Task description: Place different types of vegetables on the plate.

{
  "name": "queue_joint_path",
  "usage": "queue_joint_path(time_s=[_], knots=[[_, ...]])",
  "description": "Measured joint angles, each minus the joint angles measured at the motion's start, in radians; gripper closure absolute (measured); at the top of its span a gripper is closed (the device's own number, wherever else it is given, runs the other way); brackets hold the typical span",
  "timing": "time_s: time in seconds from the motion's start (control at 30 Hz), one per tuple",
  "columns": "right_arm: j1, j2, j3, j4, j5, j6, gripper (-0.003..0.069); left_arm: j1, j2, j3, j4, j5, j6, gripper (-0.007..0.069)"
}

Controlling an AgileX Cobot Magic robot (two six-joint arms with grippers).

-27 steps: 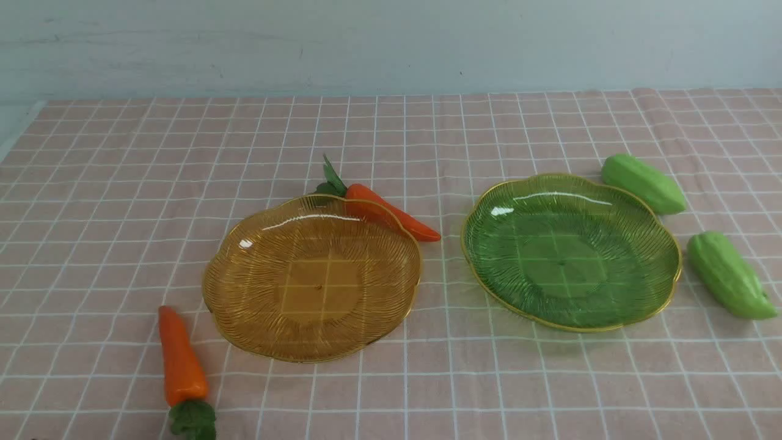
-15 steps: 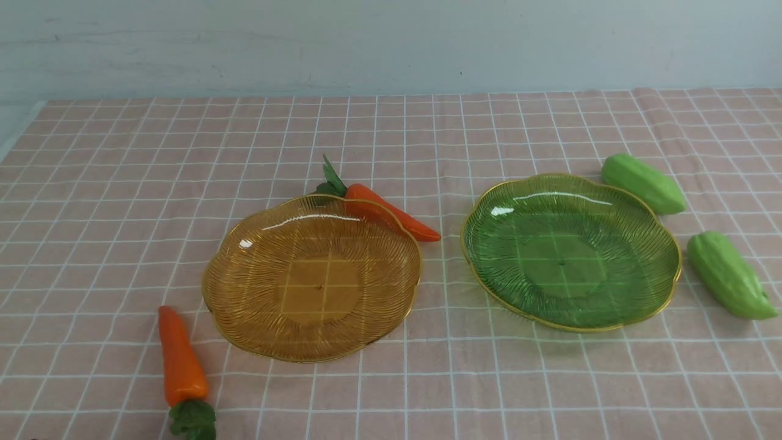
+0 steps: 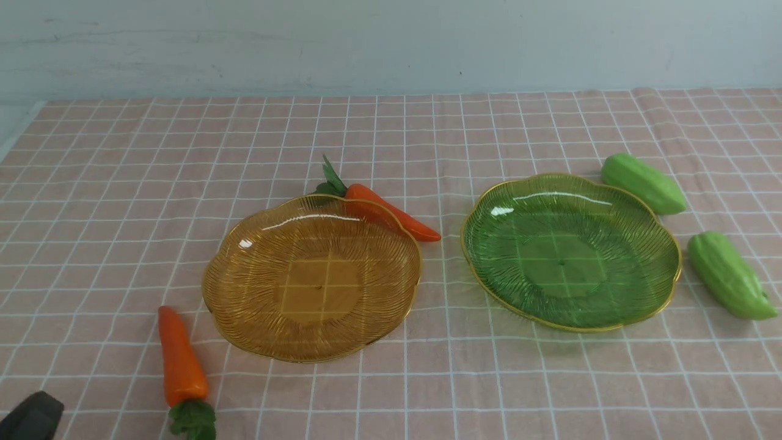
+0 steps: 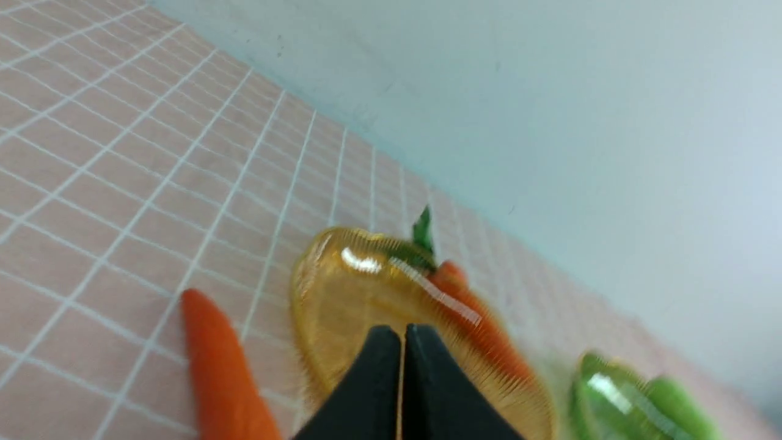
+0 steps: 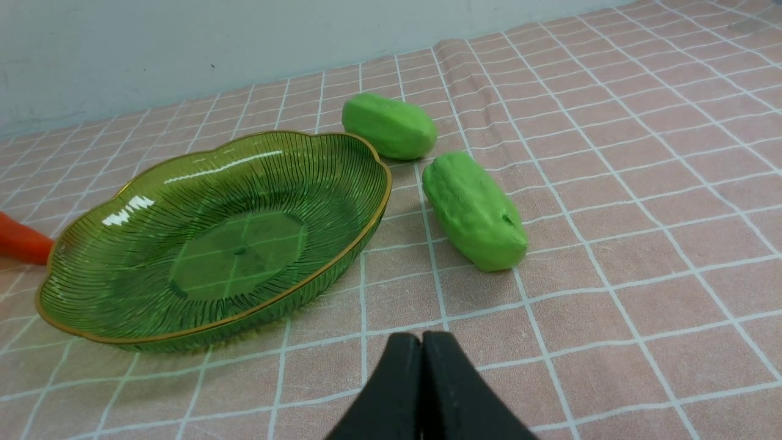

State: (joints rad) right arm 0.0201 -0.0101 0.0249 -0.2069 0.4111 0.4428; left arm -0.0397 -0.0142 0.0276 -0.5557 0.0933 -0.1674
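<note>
Orange and glossy, probably handles as a light, stiff, slippery carrot, lies right of the left fingers, together and empty like the right fingers, and seems best pinched mid-body, clear of the leafy top.

2 gourds lie right of 2 plates.

carrots: 2 | green gourds: 2 | amber plate: 1 | green plate: 1
</note>
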Motion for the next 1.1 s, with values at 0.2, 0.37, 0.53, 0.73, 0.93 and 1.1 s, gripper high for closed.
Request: queue_joint_path(time_s=[0.2,0.37,0.53,0.73,0.93,1.1], knots=[[0.0,0.0,0.0,0.046,-0.025,0.034,0.0674,0.0,0.0,0.0,-0.155,-0.259,-0.008,0.0628],[0.0,0.0,0.003,0.262,-0.214,0.17,0.0674,0.0,0.0,-0.072,-0.176,-0.358,-0.01,0.0628],[0.0,0.0,0.003,0.398,-0.372,0.241,0.0674,0.0,0.047,-0.303,-0.105,-0.086,0.103,0.0628],[0.0,0.0,0.003,0.377,-0.411,0.213,0.0674,0.0,0.329,-0.527,0.008,0.424,0.179,0.0628],[0.0,0.0,0.003,0.347,-0.427,0.207,0.0674,0.0,0.665,-0.656,0.166,0.723,0.152,0.0628],[0.009,0.0,-0.031,0.293,-0.347,0.187,0.0674,0.0,1.074,-0.846,0.308,0.826,0.116,0.0628]])
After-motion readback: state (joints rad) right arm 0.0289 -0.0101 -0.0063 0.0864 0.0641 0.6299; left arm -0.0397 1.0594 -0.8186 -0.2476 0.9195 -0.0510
